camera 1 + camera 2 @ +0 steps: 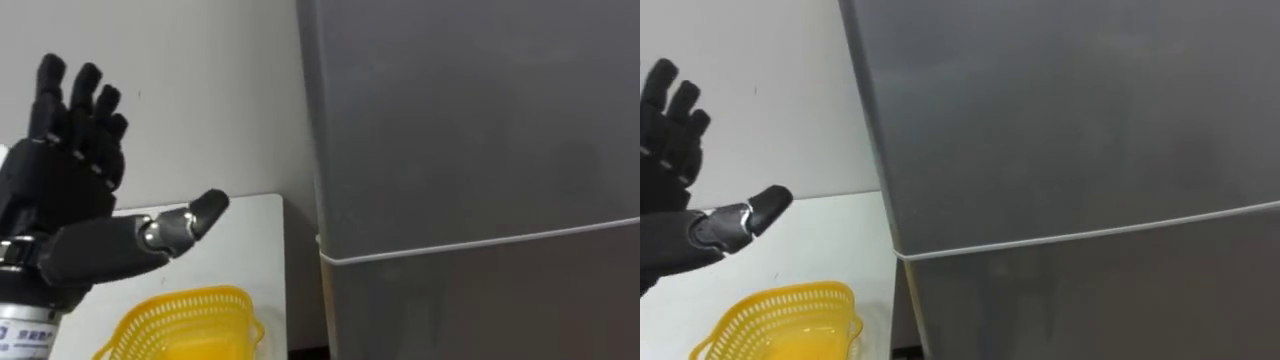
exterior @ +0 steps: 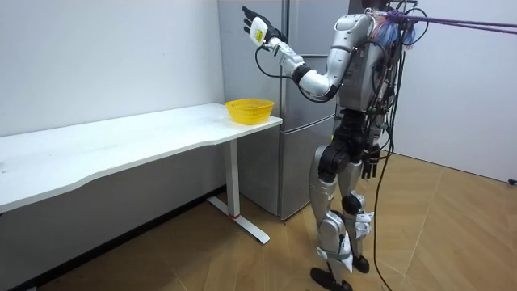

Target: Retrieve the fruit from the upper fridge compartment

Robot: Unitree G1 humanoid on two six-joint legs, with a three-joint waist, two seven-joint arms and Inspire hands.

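Left hand (image 1: 58, 178) is raised in front of the camera, palm turned right, fingers straight and spread, thumb stuck out to the right, holding nothing. Just below the thumb sits a yellow basket (image 1: 190, 318) on the white table (image 1: 245, 225). Right of the fingertips, a little apart from them, rises the near edge of the grey fridge (image 1: 470, 120). Its upper door (image 1: 500, 90) is closed flush, and a pale seam (image 1: 480, 242) lower than the thumb divides it from the lower door (image 1: 480, 305). Whatever is to be fetched must be behind that upper door, so it cannot be seen. In the room view the robot stands facing the fridge, beside the table's end, with the right hand (image 2: 369, 169) hanging by its thigh, too small there to tell its state. The step in hand looks like reaching to open the upper door. To do it well, the fingers should travel right to the door's edge above the seam, not below it, and hook behind the edge before curling. The pull should then swing outward, clear of the basket.
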